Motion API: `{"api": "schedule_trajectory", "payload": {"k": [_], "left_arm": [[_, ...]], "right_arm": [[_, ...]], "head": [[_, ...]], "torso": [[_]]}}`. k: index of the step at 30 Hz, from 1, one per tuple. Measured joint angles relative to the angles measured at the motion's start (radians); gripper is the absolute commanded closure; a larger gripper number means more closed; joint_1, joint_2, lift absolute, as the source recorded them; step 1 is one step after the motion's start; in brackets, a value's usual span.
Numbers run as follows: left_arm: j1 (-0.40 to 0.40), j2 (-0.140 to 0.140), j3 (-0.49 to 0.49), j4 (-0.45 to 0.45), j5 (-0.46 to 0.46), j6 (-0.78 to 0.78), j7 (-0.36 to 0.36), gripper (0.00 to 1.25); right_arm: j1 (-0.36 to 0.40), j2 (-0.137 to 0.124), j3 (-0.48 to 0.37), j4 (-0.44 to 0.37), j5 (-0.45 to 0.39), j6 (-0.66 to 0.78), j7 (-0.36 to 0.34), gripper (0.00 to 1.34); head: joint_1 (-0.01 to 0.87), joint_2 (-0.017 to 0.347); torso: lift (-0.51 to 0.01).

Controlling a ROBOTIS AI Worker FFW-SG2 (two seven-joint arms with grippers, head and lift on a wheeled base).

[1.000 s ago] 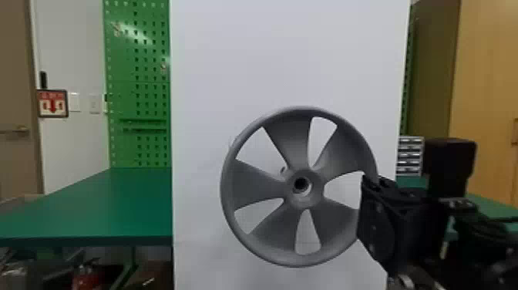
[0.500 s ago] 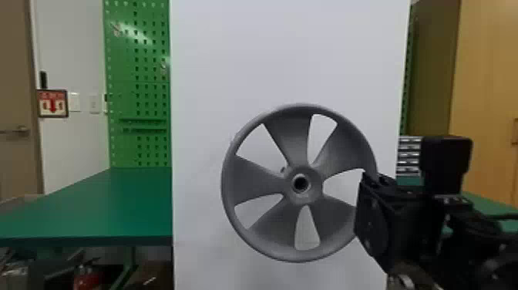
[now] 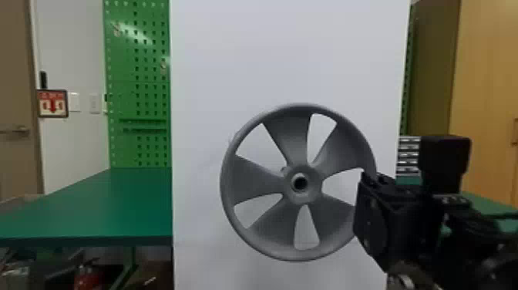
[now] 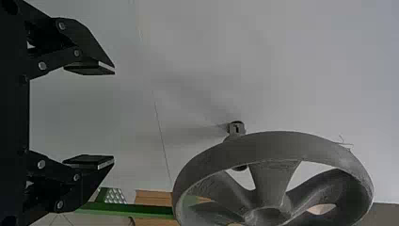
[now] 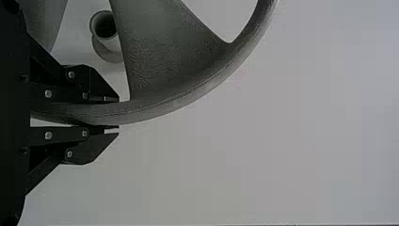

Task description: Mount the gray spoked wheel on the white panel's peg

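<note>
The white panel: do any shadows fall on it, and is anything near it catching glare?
In the left wrist view, soft shadows fan out across the white panel from the peg; in the head view, a pale streak of glare crosses the upper part of the green pegboard; in the right wrist view, the panel's broad bare stretch looks fairly evenly lit.

The wheel (image 3: 254, 181) is before the panel (image 3: 239, 58), with the right gripper (image 3: 375, 212) at its rim toward three o'clock; the peg (image 5: 106, 47) stands on the panel behind the wheel. From the panel's middle, the table (image 3: 115, 200) lies at eight o'clock; the pegboard (image 3: 135, 85) rises at ten; the drawers (image 3: 409, 154) sit at three, behind; the cabinet (image 3: 485, 96) stands between two and three.
</note>
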Motion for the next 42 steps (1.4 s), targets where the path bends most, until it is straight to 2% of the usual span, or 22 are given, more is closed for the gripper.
{"api": "schedule_trajectory", "payload": {"k": [25, 42], "left_arm": [[-0.003, 0.002, -0.002, 0.0, 0.001, 0.0, 0.002, 0.56], [-0.004, 0.003, -0.005, 0.0, 0.0, 0.0, 0.002, 0.56]], "right_arm": [[0.0, -0.003, 0.001, 0.017, 0.008, -0.011, -0.002, 1.23], [-0.022, -0.006, 0.012, 0.093, 0.023, -0.058, -0.019, 1.23]], "head": [[0.123, -0.008], [0.123, -0.008]], "torso": [[-0.398], [-0.398]]}}
